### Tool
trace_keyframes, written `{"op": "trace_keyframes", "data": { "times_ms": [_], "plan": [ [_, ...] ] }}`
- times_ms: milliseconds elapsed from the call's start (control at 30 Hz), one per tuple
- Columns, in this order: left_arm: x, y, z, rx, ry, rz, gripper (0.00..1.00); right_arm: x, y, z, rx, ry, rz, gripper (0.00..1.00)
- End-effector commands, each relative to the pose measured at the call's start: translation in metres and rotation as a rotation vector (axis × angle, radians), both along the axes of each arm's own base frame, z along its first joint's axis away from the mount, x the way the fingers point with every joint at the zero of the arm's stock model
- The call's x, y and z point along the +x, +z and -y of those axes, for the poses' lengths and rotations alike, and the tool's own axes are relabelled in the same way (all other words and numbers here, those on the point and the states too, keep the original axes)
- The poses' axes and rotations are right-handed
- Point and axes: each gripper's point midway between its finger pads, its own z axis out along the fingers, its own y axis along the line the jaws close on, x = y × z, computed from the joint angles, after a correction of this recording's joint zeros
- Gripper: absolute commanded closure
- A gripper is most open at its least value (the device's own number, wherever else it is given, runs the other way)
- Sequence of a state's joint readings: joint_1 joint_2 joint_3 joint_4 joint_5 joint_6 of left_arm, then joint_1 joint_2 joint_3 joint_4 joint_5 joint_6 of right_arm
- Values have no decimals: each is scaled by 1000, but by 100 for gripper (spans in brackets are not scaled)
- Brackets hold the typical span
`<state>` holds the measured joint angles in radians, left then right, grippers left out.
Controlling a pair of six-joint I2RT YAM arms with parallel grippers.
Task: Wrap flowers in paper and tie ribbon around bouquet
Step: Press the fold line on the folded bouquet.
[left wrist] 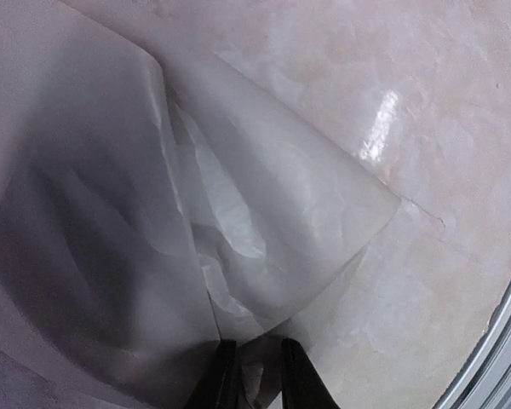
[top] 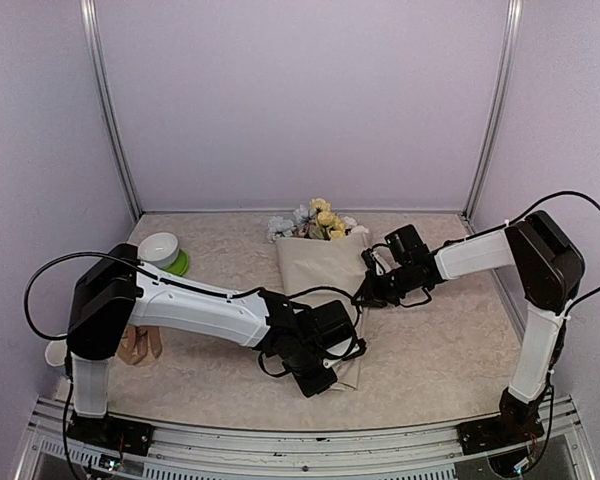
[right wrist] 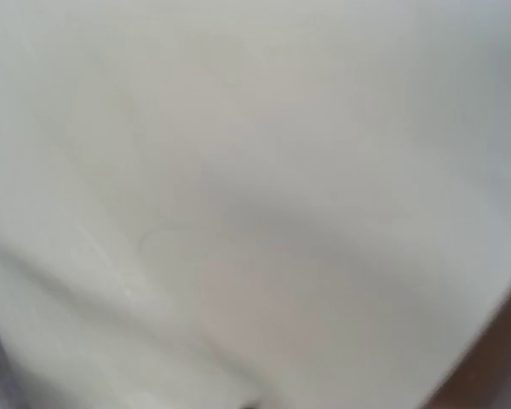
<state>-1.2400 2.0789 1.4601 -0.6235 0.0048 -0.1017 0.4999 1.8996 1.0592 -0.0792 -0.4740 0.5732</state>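
The flowers (top: 320,220), yellow, white and pale blue, poke out of the far end of the beige paper (top: 320,268), which lies folded lengthways mid-table. My left gripper (top: 318,378) is at the paper's near end. In the left wrist view its dark fingers (left wrist: 224,375) are slightly parted at a curled flap of the paper (left wrist: 264,213). My right gripper (top: 368,290) sits at the paper's right edge. Blurred paper (right wrist: 255,170) fills the right wrist view and hides its fingers. A tan-brown ribbon (top: 140,343) lies at the left, partly behind my left arm.
A white round container (top: 159,248) on a green lid (top: 180,264) stands at the back left. A white cup (top: 55,352) sits by the left wall. Metal rails run along the table's near edge (top: 300,440) and the rear corners.
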Motion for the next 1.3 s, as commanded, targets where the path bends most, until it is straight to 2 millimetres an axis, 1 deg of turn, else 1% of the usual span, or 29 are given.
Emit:
{"op": "trace_keyframes", "data": {
  "times_ms": [0, 33, 67, 100, 133, 167, 200, 233, 267, 300, 333, 367, 400, 433, 467, 533, 600, 700, 767, 933, 1000, 1033, 1067, 1100, 1133, 1167, 1233, 1267],
  "plan": [
    [-47, -8, -27, 68, -97, -177, 82, 8, 5, 10, -29, -42, 34, 100],
    [-52, 3, -19, 20, -120, -200, 82, 8, 5, 10, -26, -41, 34, 100],
    [-57, 25, -7, -59, -150, -212, 82, 7, 5, 9, -27, -39, 33, 100],
    [-62, 43, 6, -134, -181, -224, 81, 7, 5, 10, -28, -39, 33, 100],
    [-65, 74, 19, -237, -215, -221, 81, 7, 5, 9, -30, -39, 33, 100],
    [-64, 97, 29, -317, -236, -211, 79, 7, 6, 10, -30, -40, 34, 100],
    [-61, 116, 35, -383, -245, -190, 78, 7, 6, 9, -31, -39, 35, 100],
    [-50, 128, 39, -431, -227, -162, 78, 6, 6, 9, -32, -40, 34, 100],
    [-36, 127, 38, -434, -181, -145, 77, 6, 6, 9, -31, -40, 35, 100],
    [-15, 118, 33, -405, -112, -120, 80, 6, 7, 8, -30, -39, 38, 100],
    [3, 101, 26, -354, -40, -120, 84, 6, 7, 8, -29, -39, 37, 100],
    [22, 80, 15, -283, 29, -121, 89, 6, 7, 7, -29, -37, 36, 100],
    [32, 62, 7, -218, 67, -124, 93, 6, 6, 7, -29, -37, 35, 100],
    [35, 47, 1, -162, 83, -121, 94, 6, 6, 6, -30, -35, 36, 100],
    [36, 36, -4, -121, 80, -105, 94, 5, 5, 6, -32, -34, 32, 100],
    [28, 22, -6, -71, 45, -77, 94, 4, 3, 6, -35, -34, 29, 100],
    [20, 13, -6, -41, 15, -63, 94, 4, 3, 5, -34, -36, 29, 100],
    [9, -3, -12, 3, 4, -81, 94, 4, 4, 4, -30, -37, 30, 100],
    [-1, -7, -12, 9, -6, -99, 94, 4, 5, 4, -30, -35, 32, 100],
    [-42, -2, -3, -19, -134, -153, 94, 4, 6, 3, -37, -36, 34, 100],
    [-49, 8, 0, -47, -171, -163, 94, 4, 9, 1, -33, -34, 40, 100],
    [-46, 19, 5, -76, -178, -156, 93, 4, 11, 1, -33, -33, 41, 100],
    [-39, 35, 14, -119, -177, -138, 91, 4, 13, 0, -34, -35, 47, 100],
    [-31, 47, 20, -151, -163, -118, 86, 4, 15, 0, -34, -34, 50, 100],
    [-18, 63, 31, -192, -141, -80, 78, 4, 17, -1, -32, -35, 55, 100],
    [-5, 83, 45, -235, -118, -29, 72, 4, 18, -2, -30, -36, 57, 100],
    [7, 100, 66, -266, -119, 36, 71, 4, 22, -2, -25, -37, 62, 100],
    [8, 95, 76, -261, -130, 60, 71, 5, 23, -2, -24, -38, 64, 100]
  ]
}}
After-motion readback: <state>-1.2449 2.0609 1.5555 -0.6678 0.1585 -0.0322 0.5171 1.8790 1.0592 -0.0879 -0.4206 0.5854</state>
